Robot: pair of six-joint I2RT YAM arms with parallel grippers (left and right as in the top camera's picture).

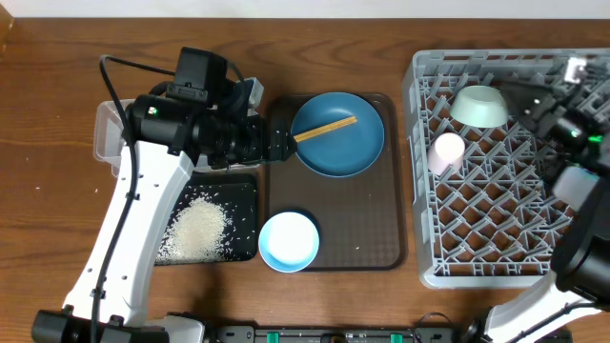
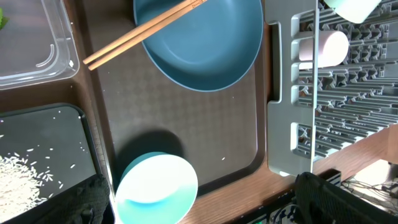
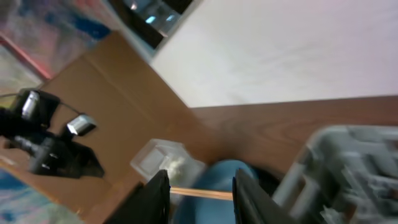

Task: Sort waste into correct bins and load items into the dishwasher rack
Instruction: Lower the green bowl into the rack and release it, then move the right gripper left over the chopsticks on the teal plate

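1. Over the brown serving tray [image 2: 186,118], the left gripper [image 2: 202,190] hangs with its jaws spread wide and nothing between them. Its dark fingers [image 2: 81,202] show at the bottom corners of the wrist view.
2. Just under it, the small white bowl [image 2: 155,190] sits upright and empty at the tray's near-left corner, its inside tinted pale blue.
3. Farther along the same tray lies the dark-blue plate [image 2: 205,43]. A pair of wooden chopsticks [image 2: 143,34] rests across it, one end jutting past the rim toward the clear tub [image 2: 37,56].
4. Left of the brown tray, the black tray [image 2: 74,134] holds the rice grains [image 2: 18,180], one heap with loose grains scattered around it. The clear tub stands just behind it, partly under the left arm in the overhead view.
5. Right of the brown tray stands the dishwasher rack [image 2: 280,118]. The pink cup [image 2: 323,48] lies on its side among the pegs near the rack's left edge. The mint-green bowl [image 1: 479,105] sits toward the back, and I cannot tell which way its mouth faces.
6. The right gripper [image 3: 201,196] is raised on the rack's side of the table. Its wrist view is blurred, but the jaws stand partly apart with nothing between them.
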